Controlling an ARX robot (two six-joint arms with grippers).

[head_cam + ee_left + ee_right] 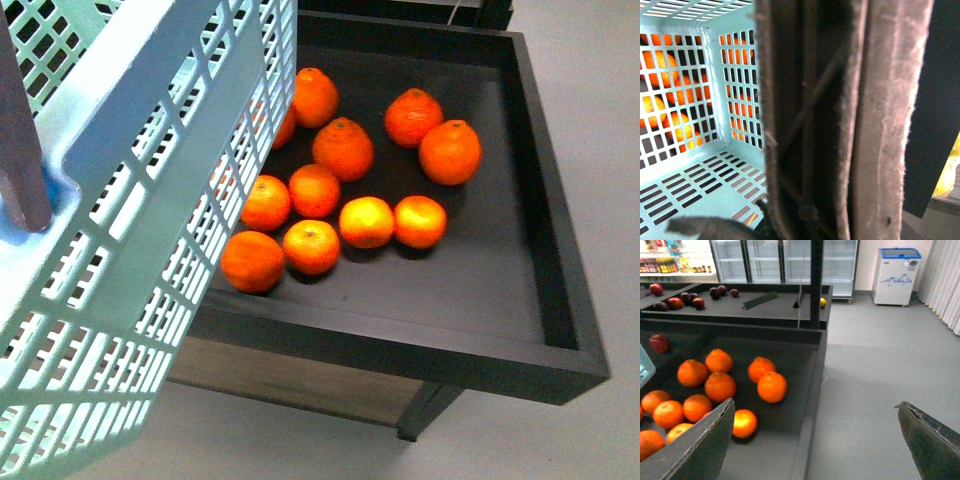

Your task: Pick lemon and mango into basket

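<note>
Basket [130,130] fills the near left, hanging tilted, its wall overlapping the left side of the black tray [400,352]. Brown handle [810,125] blocks the left wrist camera, so I can't tell the left pincer's grip. Right pincer [815,440] is spread wide and empty above the tray's right rim. Tangerines [343,148] cluster left-centre, with open tray floor to their right. Grey floor [880,365] lies open beyond the rim. Small yellow fruit [823,302] sits on the far shelf [765,310] beside the post [816,285], kind unclear.

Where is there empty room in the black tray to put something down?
The black tray is bare along its front rim and right wall, past the tangerines. Its middle and left are crowded, fruit packed against the basket.
</note>
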